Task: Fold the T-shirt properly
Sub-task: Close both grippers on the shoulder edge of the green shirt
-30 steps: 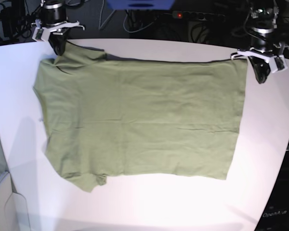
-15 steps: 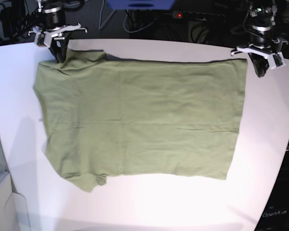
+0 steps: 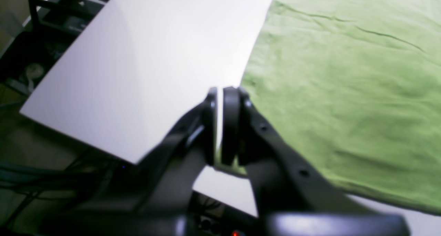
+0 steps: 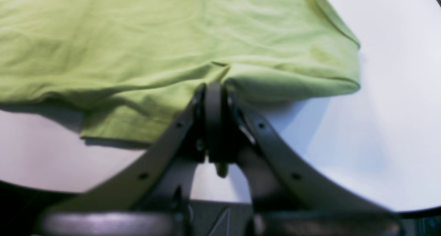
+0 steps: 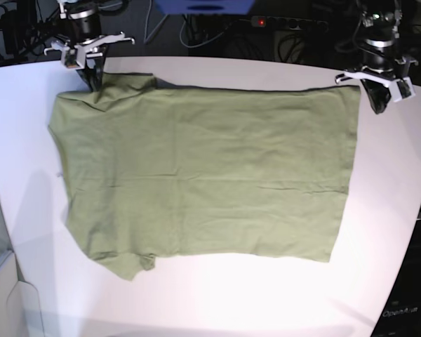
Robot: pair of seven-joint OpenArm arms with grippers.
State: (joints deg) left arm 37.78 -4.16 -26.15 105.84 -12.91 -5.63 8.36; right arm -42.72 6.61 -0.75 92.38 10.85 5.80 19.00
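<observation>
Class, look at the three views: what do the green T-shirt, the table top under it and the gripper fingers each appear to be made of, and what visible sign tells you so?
T-shirt: soft matte knit, likely cotton; it lies limp with fine creases and no shine.
Table: smooth white board, probably laminate; it shows a soft glare and a thin, clean edge.
Fingers of the right gripper and left gripper: dark rigid material with small holes, likely plastic, dull finish.

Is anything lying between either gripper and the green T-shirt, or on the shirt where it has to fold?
Nothing visible. The sage-green cotton T-shirt lies mostly flat on the white table, nothing on it, its far left corner bunched up in the right gripper. The right gripper and left gripper, both shut, sit at its far edge.
</observation>
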